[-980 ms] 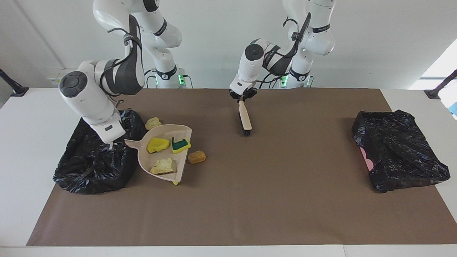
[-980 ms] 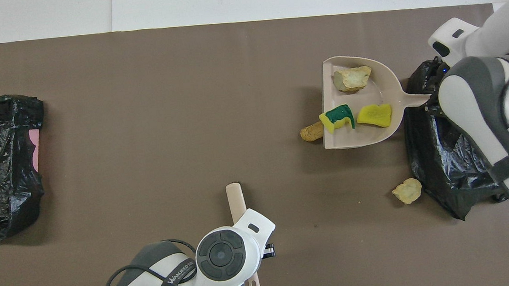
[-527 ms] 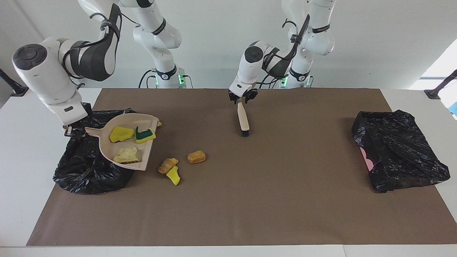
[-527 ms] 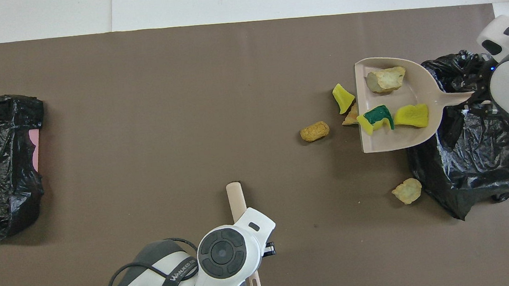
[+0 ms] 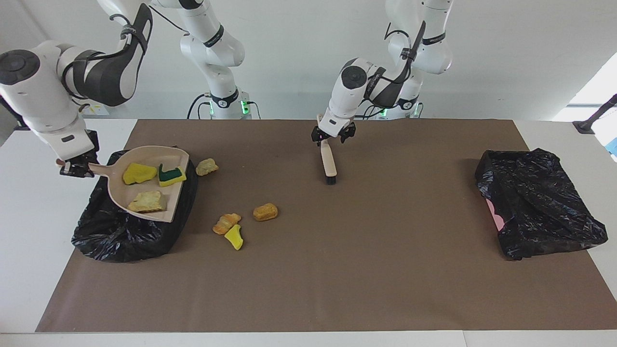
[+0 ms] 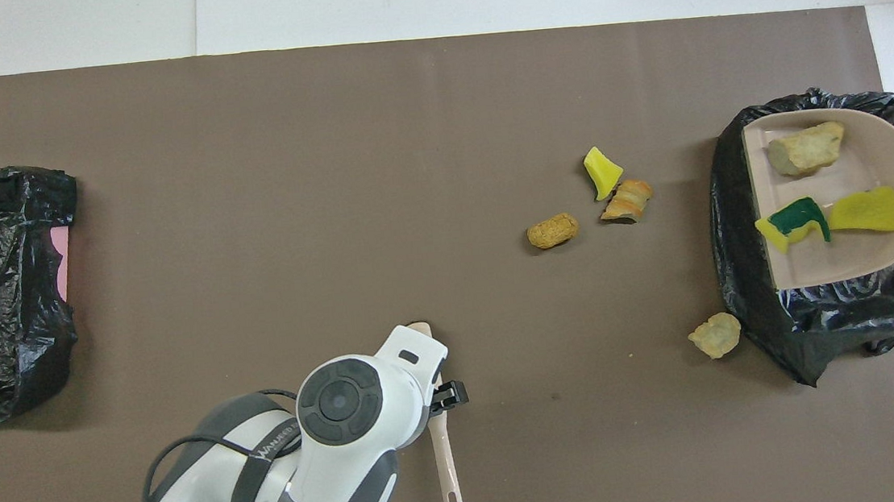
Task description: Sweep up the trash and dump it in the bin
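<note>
White worktop (image 5: 29,241) covered by a brown mat (image 5: 385,270). At the right arm's end, the right pincer (image 5: 77,169) is closed on the handle of the dustpan (image 5: 149,148), held over the black-bagged bin (image 5: 111,231). Three pieces of trash (image 5: 139,173) lie in the pan, just beside this pincer. Four loose chunks (image 5: 265,211) lie on the mat between the bin and the brush (image 5: 329,164), apart from both pincers. The left pincer (image 5: 332,137) is open over the brush handle. A second black bag (image 5: 535,202) sits on the left arm's side of the mat
</note>
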